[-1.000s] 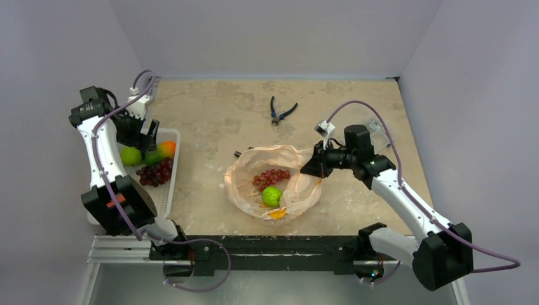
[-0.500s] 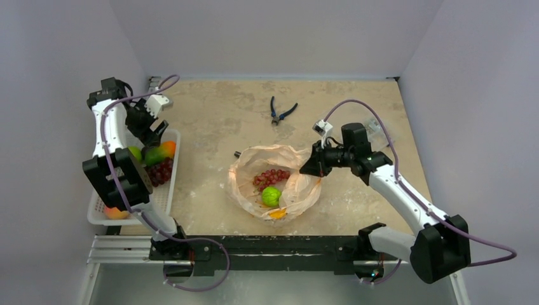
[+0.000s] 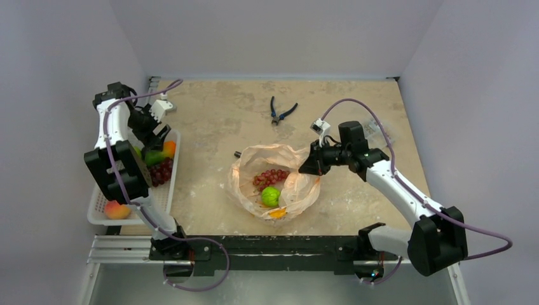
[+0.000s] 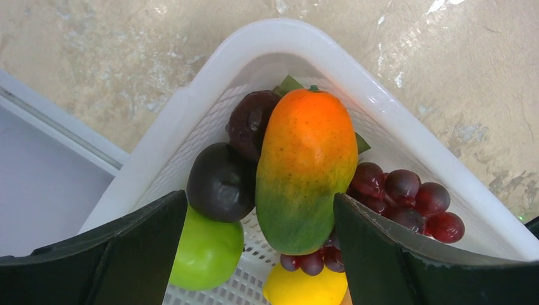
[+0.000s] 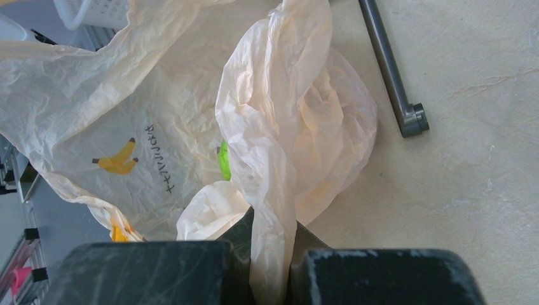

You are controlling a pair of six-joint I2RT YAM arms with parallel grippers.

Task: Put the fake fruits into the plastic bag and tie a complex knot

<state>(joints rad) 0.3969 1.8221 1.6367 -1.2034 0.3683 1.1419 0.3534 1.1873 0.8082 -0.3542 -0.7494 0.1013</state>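
Left gripper [image 4: 257,200] hangs spread wide over the orange-green plastic mango [image 4: 308,165]; right gripper [image 5: 267,279] pinches the crinkly translucent peach plastic bag [image 5: 127,108]

A: What does the counter look like?
B: It's a beige, marbled counter [image 3: 216,114]. An open peach plastic bag [image 3: 245,184] lies crumpled near its front middle.
A: Anything else resting on it?
B: Dark-handled pliers [image 3: 280,112] lie toward the back, well apart from the bag. A grey metal rod [image 5: 389,70] lies just behind the bag. A white mesh basket [image 3: 164,197] sits along the left edge.
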